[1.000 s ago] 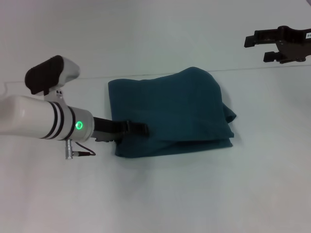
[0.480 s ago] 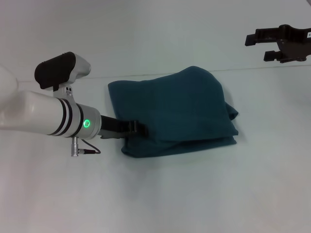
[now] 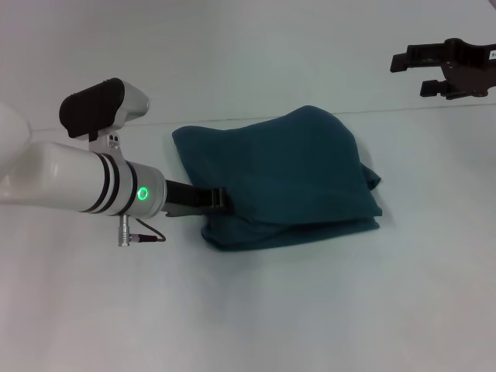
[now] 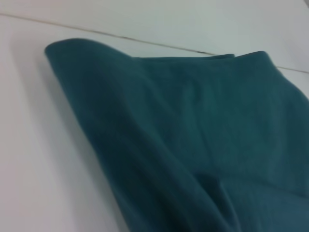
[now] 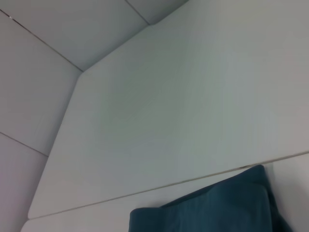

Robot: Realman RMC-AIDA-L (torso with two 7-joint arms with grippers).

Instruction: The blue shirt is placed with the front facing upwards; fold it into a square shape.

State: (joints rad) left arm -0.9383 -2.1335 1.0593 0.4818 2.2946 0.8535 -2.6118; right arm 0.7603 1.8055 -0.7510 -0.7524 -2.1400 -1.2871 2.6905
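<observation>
Blue shirt (image 3: 279, 178), seemingly folded square

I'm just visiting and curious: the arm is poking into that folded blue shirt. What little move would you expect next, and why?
Probably the left gripper closing further on the shirt's edge. The left end effector sits at the left edge of the blue shirt, which already lies folded in a rough, slightly lopsided square. The right end effector hangs open, far off and above, so the left arm seems to be tidying alone.

Bare worktop (image 3: 310, 310) seen all round the blue shirt (image 3: 279, 174); left gripper (image 3: 221, 200) blocks shirt's left edge, right gripper (image 3: 434, 71) raised well apart.
</observation>
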